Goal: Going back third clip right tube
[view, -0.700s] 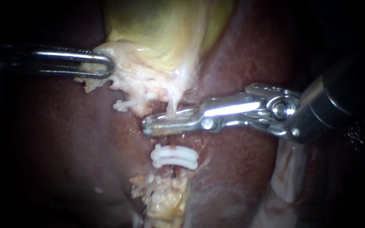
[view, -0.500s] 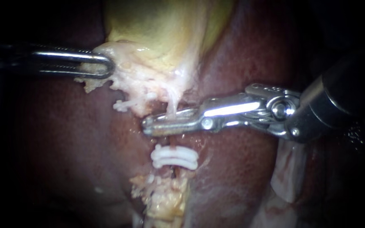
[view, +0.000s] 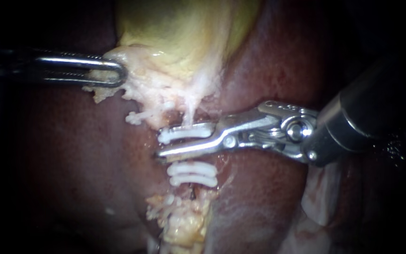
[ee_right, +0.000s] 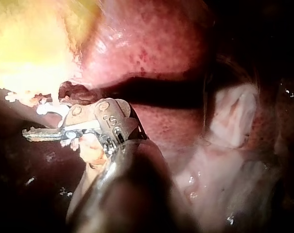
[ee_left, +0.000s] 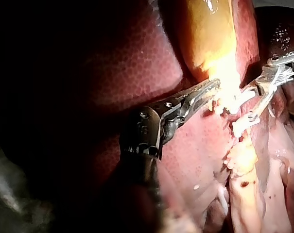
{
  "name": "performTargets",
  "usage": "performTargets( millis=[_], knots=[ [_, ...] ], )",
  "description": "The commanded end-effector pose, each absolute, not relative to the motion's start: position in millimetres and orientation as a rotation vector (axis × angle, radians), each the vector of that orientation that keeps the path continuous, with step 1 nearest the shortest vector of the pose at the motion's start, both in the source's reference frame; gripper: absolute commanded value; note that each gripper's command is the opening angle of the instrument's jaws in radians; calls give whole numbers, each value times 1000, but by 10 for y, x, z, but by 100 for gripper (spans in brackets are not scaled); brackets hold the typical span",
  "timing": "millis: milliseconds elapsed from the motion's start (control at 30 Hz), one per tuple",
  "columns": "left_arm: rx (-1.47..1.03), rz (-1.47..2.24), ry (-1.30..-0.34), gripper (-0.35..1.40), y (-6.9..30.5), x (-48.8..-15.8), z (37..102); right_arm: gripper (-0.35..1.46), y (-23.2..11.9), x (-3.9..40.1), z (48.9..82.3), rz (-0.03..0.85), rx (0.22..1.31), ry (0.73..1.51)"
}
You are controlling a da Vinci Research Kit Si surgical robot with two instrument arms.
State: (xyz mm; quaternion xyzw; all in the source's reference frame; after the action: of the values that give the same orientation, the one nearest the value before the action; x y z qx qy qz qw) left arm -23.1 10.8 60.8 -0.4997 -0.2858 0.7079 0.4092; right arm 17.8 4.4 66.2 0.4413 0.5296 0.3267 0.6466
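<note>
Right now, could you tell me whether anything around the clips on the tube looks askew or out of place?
Nothing stands out. The upper clip lies across the tube, roughly parallel to the lower pair of clips, between the open jaws of the right instrument. The left instrument grips the gallbladder.

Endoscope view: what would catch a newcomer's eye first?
The shiny right instrument, crossing the dark red liver with jaws open and a white clip between them on the tube; two more clips sit just below it. At upper left, the left instrument grips pale tissue under the yellow gallbladder.
</note>
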Motion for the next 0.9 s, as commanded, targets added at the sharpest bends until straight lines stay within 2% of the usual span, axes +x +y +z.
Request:
performTargets(
  millis=[33,233,567,900],
  knots=[
    [-1258,1783,-720,-35,108,-230,608,48,45,177,665,751,985,1210],
    [-1258,1783,-720,-35,108,-230,608,49,51,166,684,780,901,1227],
    [-1258,1783,-720,-35,107,-229,608,49,56,150,690,811,829,1219],
    [-1258,1783,-721,-35,107,-229,608,49,51,140,683,771,803,1220]
  ],
)
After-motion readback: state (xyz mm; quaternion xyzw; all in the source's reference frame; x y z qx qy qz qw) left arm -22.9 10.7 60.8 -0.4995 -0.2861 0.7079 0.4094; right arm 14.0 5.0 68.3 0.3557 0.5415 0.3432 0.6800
